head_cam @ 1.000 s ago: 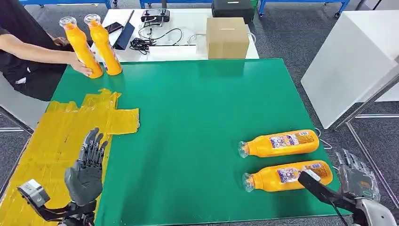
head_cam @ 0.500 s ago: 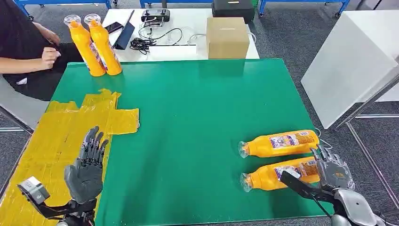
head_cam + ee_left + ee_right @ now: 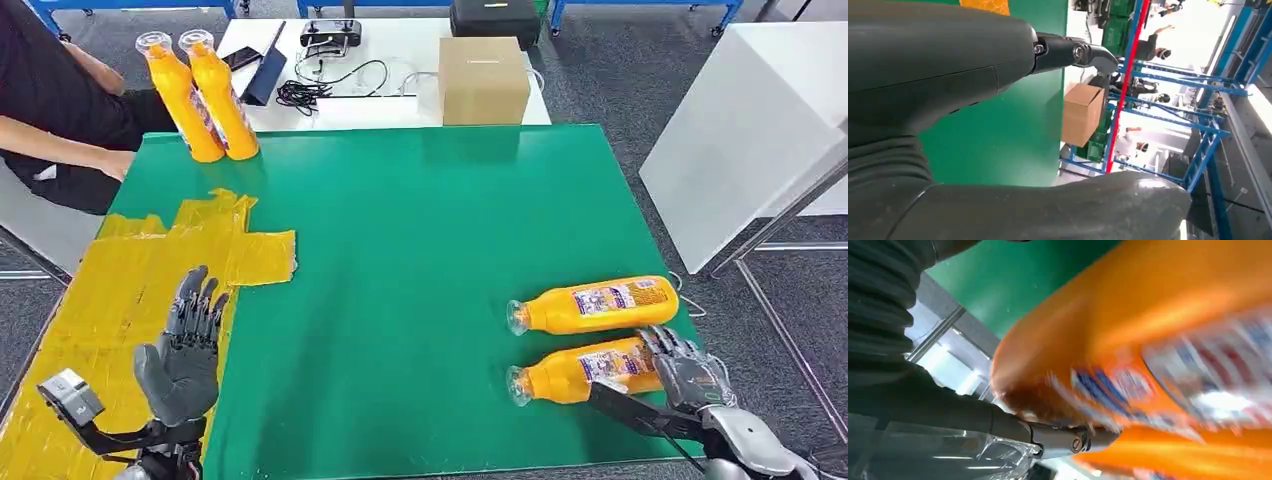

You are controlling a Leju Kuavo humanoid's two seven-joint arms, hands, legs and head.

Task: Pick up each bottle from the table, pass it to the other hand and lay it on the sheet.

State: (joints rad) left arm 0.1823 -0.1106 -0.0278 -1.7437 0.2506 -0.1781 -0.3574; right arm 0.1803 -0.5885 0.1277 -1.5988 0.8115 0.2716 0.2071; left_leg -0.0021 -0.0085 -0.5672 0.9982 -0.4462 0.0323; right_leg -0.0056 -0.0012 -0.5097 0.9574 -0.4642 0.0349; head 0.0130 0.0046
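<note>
Your right hand (image 3: 690,378) reaches its fingers (image 3: 668,345) over the base of the nearer bottle (image 3: 580,372), lying at four o'clock on the counter (image 3: 420,250), neck toward nine; left hand (image 3: 183,360) open, idle.

Silver arms, grey hands (image 3: 183,366), dark fingers (image 3: 196,305)

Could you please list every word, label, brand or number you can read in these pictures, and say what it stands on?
None can be read.
Label on the nearer lying bottle, where the right hand reaches: print too small in the head view, blurred in the right wrist view.
Label on the farther lying bottle: too small.
Labels on the two upright bottles: too small.
Cardboard box: no print shows.
</note>
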